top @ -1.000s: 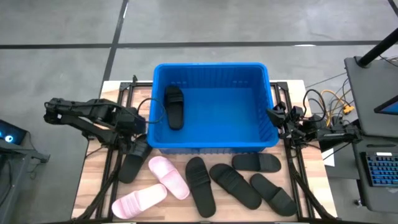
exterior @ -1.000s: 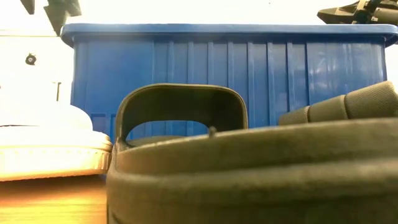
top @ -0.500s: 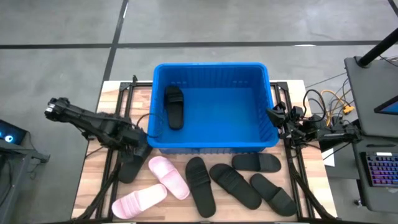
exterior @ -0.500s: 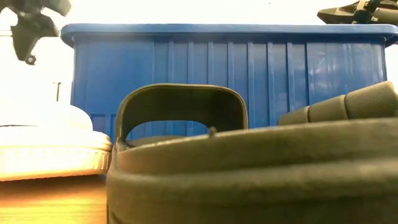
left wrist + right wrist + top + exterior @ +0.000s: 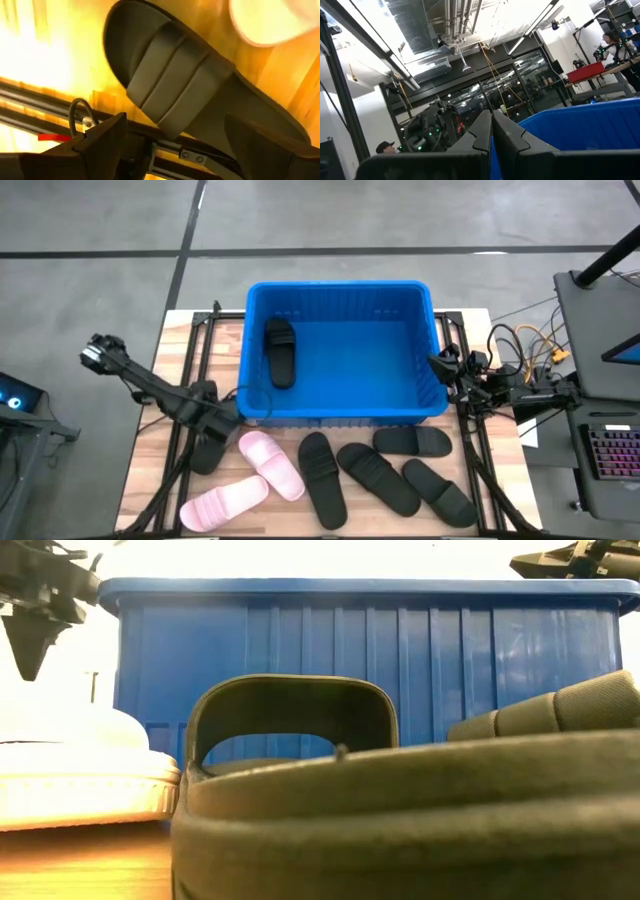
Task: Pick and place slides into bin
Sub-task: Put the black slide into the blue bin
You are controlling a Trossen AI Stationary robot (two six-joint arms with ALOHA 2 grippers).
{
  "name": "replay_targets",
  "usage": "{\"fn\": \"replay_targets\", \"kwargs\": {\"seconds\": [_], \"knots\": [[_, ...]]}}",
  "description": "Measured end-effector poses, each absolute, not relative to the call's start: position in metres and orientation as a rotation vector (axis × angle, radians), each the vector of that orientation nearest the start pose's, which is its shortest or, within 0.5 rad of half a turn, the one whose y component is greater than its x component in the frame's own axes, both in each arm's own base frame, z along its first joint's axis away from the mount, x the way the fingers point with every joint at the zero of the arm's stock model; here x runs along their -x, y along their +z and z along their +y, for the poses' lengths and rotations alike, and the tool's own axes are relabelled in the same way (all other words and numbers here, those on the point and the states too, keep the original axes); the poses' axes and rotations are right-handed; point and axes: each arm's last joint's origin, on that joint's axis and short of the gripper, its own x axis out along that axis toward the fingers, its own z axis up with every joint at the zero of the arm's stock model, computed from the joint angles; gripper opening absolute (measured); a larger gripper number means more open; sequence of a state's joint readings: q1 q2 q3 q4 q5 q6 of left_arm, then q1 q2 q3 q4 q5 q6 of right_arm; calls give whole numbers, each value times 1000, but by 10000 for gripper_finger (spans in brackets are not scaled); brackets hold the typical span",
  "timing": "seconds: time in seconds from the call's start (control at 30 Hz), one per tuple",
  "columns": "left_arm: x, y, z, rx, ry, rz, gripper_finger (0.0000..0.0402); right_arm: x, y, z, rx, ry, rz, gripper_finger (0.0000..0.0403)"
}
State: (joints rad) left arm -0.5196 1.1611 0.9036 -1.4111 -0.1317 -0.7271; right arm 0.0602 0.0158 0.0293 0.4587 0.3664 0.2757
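Note:
The blue bin stands at the table's middle with one black slide lying in it at its left side. On the wood in front lie two pink slides and several black ones. My left gripper is open and points down over the leftmost black slide, by the bin's near left corner. In the left wrist view its fingers stand on either side of that slide's strap, above it. My right gripper waits shut at the bin's right wall.
Black rails run along the table's left and right sides. Cables and a dark desk with a keyboard lie beyond the right edge. In the low view a black slide fills the foreground in front of the bin wall.
My left gripper has come down and toward the table's near edge, from beside the bin's left wall to just over the leftmost black slide, turning a little as it went. Its fingers have stayed open. The slides have not moved.

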Motion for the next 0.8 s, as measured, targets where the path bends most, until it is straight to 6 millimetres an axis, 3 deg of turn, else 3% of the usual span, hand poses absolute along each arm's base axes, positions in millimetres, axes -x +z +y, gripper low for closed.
{"fn": "replay_targets", "kwargs": {"seconds": [0.37, 0.57, 0.8], "knots": [[-135, 216, -101, -103, 227, 1547, 317, -85, 214, -5, -368, -236, -499, 8], [-134, 202, -100, -111, 336, 1539, 317, -85, 214, -5, -368, -236, -498, 8], [-135, 185, -101, -135, 342, 1570, 317, -85, 214, -5, -368, -236, -498, 8]]}}
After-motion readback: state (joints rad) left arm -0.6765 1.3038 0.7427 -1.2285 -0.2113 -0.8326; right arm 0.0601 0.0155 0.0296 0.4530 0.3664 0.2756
